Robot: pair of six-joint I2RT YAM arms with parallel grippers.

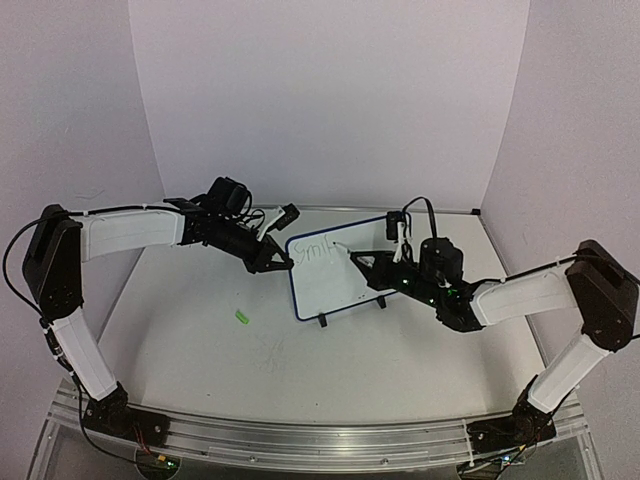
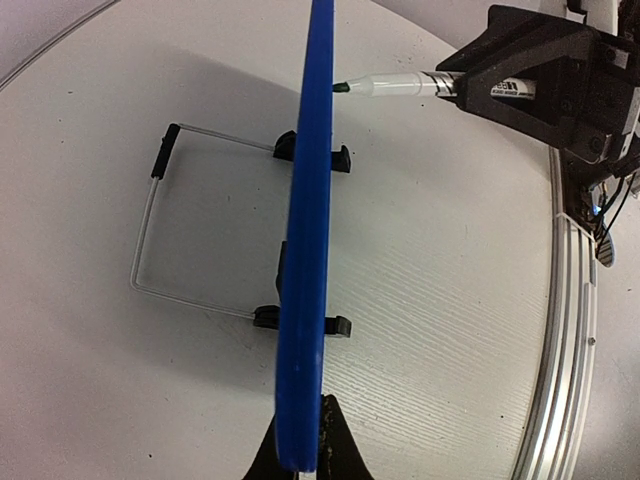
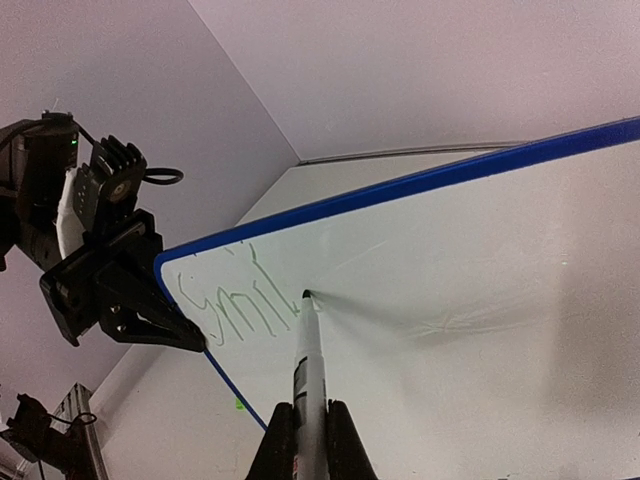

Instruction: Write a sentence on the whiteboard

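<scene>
Green-tipped marker (image 3: 308, 350) clamped in right tool (image 3: 309, 415), touching whiteboard (image 3: 450, 260) gripped by left tool (image 2: 303, 435)

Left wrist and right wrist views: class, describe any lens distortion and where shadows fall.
Left wrist view: the edge rail bows, fisheye-like; the whiteboard shades the table on its left. Right wrist view: the marker throws a faint shadow rightward across the whiteboard.

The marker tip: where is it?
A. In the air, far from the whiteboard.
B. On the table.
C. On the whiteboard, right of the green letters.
C: in the right wrist view the tip of the marker meets the whiteboard just after the green letters.
</scene>
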